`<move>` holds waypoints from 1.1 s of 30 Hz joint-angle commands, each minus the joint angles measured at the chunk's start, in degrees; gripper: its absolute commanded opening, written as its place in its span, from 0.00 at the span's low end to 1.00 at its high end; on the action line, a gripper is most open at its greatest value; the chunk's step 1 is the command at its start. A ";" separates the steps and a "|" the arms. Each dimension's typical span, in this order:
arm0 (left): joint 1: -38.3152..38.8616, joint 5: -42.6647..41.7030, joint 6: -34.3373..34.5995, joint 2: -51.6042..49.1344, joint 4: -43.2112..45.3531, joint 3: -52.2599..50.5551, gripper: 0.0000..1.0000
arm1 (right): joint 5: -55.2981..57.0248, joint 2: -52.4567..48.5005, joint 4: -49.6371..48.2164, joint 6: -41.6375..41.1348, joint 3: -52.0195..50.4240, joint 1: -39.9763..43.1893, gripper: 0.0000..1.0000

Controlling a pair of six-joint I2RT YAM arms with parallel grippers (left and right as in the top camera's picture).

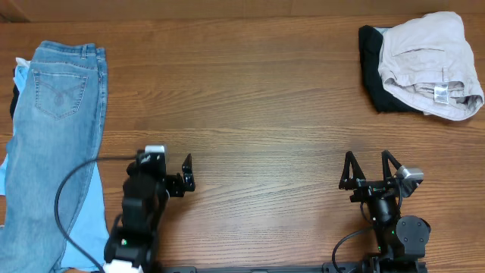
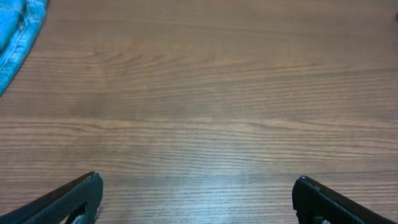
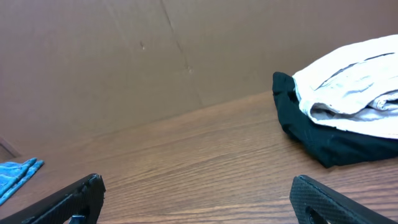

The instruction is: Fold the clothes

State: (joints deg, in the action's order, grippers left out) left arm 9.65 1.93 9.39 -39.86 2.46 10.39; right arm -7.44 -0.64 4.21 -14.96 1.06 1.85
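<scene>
Beige khaki shorts with a white waist label lie crumpled on a black folded garment at the far right of the table. They also show in the right wrist view, shorts on the black garment. Light-blue denim jeans lie flat along the left edge; a corner of them shows in the left wrist view. My left gripper is open and empty near the front, left of centre. My right gripper is open and empty at the front right.
The wooden table lies between the two piles. A black cable runs from the left arm over the jeans. A brown wall stands behind the table's far edge.
</scene>
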 commanded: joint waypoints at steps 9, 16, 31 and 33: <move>-9.14 -1.81 2.12 27.52 -6.93 -10.12 1.00 | 0.04 0.48 -0.24 0.00 -0.59 0.15 1.00; -9.42 -1.77 1.53 39.50 -6.10 -10.12 1.00 | 0.04 0.48 -0.24 0.00 -0.59 0.15 1.00; -9.73 -1.77 1.53 39.60 -6.84 -10.12 1.00 | 0.04 0.48 -0.24 0.00 -0.61 0.15 1.00; -9.73 -1.77 1.53 39.60 -6.84 -10.12 1.00 | 0.04 0.48 -0.24 0.00 -0.59 0.15 1.00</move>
State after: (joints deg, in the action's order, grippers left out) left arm 0.27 0.67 11.86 -1.02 -4.47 0.47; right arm -7.46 -0.62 4.27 -14.96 1.06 1.85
